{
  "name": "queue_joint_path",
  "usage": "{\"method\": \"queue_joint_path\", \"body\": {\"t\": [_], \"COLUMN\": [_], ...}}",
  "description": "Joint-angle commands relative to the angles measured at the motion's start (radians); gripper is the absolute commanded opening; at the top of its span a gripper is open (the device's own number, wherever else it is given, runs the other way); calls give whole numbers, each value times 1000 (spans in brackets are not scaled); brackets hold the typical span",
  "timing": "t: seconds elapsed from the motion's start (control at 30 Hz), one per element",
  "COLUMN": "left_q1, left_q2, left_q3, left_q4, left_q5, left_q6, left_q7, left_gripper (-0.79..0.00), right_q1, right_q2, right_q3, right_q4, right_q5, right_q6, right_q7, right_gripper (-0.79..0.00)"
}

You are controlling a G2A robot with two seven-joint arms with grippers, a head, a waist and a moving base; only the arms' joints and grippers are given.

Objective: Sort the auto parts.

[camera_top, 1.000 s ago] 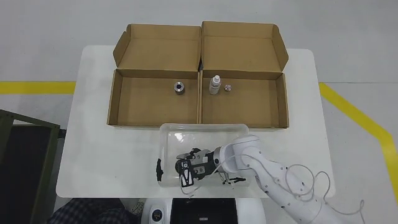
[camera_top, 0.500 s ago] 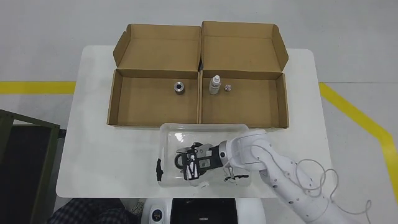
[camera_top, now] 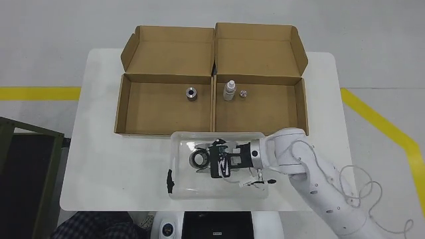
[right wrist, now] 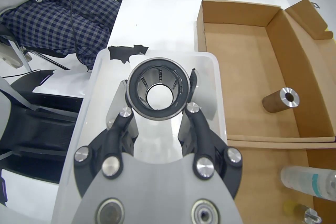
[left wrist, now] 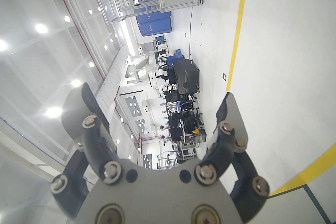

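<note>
Gripping a black-rimmed hollow metal sleeve (right wrist: 132, 93) between its fingers, the right claw (right wrist: 158, 83) holds it over the clear plastic tray (right wrist: 218, 93) on the white table (right wrist: 157, 17). The left claw (left wrist: 157, 93) gapes wide.

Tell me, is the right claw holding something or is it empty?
Holding. In the right wrist view the right claw is clamped on both sides of a hollow metal cylinder, over the clear tray.

A cardboard wall (camera_top: 163, 133) rises just beyond the tray (camera_top: 171, 158).
</note>
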Motion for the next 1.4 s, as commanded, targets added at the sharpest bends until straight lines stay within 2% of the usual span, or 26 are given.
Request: {"method": "queue_joint_path", "body": {"t": [0.0, 0.63, 1.37], "left_q1": [0, 0, 0], "left_q2": [0, 0, 0], "left_q3": [0, 0, 0], "left_q4": [0, 0, 0], "left_q5": [0, 0, 0], "left_q6": [0, 0, 0], "left_q7": [0, 0, 0], "left_gripper": [0, 0, 0], "right_q1": [-3, -41, -34], "right_q2": [4, 32, 44], "right_q3": [14, 142, 151], "right_q4": [-7, -44, -37], "right_q5": [13, 94, 130], "right_q6": [4, 59, 75], "right_q7": [-6, -109, -154], "right_gripper": [-785, -785, -785]}}
